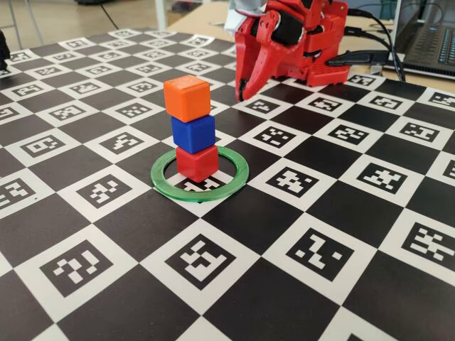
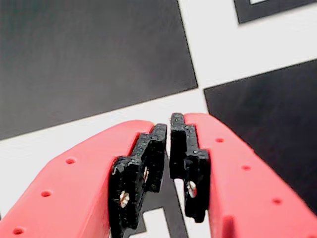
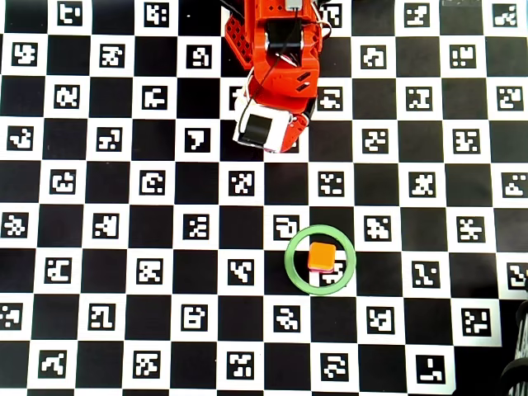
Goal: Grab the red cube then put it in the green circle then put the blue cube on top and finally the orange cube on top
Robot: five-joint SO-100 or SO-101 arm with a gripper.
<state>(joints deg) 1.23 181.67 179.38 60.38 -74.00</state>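
In the fixed view, the nearest part of the worktop (image 1: pixel 313 213) is a black-and-white checkerboard, and each white square carries a small black code pattern; no letters or brand names can be read on it. Further in lies the green circle (image 1: pixel 165 186), flat on the board. Inside it stands the red cube (image 1: pixel 197 162), the blue cube (image 1: pixel 193 131) sits on top of it, and the orange cube (image 1: pixel 187 98) is on top of the blue one. The tower leans a little, with the cubes slightly turned against each other. In the overhead view only the orange cube (image 3: pixel 321 256) shows within the green circle (image 3: pixel 292 266).

Behind the tower, well apart from it, is the red arm, folded down, with its pincer (image 1: pixel 244 91) pointing at the board. In the wrist view the pincer (image 2: pixel 169 130) is almost closed, only a thin gap between the black pads (image 2: pixel 148 163), and it holds nothing.

At the far right edge of the fixed view lies a laptop (image 1: pixel 430 46).
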